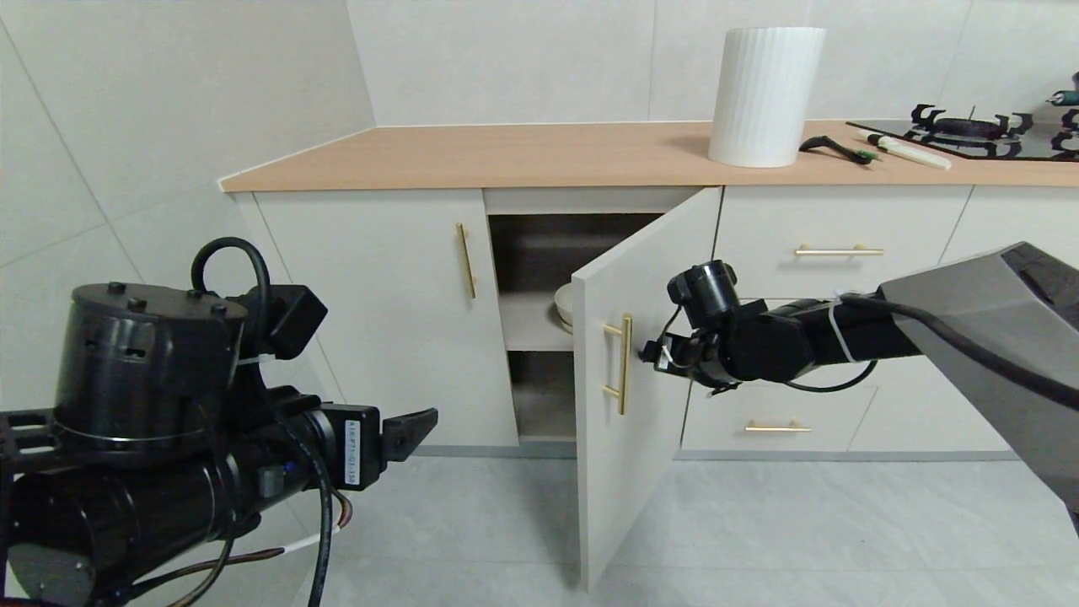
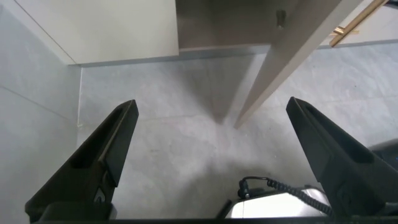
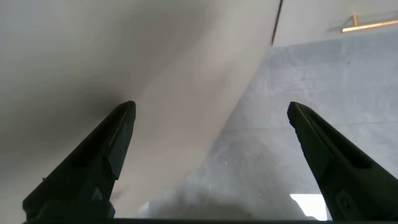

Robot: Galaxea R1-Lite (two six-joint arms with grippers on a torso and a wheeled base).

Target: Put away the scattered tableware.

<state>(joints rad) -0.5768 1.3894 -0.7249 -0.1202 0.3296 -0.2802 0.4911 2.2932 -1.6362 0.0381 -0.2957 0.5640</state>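
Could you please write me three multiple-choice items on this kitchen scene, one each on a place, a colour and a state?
1. Where is the pale bowl? A on the shelf inside the cabinet; B on the floor; C on the stove.
2. What colour are the cabinet handles? A black; B gold; C red.
3. The cabinet door beside the bowl is: A shut; B missing; C swung open.
Answers: 1 A, it rests on the shelf past the door's edge; 2 B, the bars are gold; 3 C, the interior shows.
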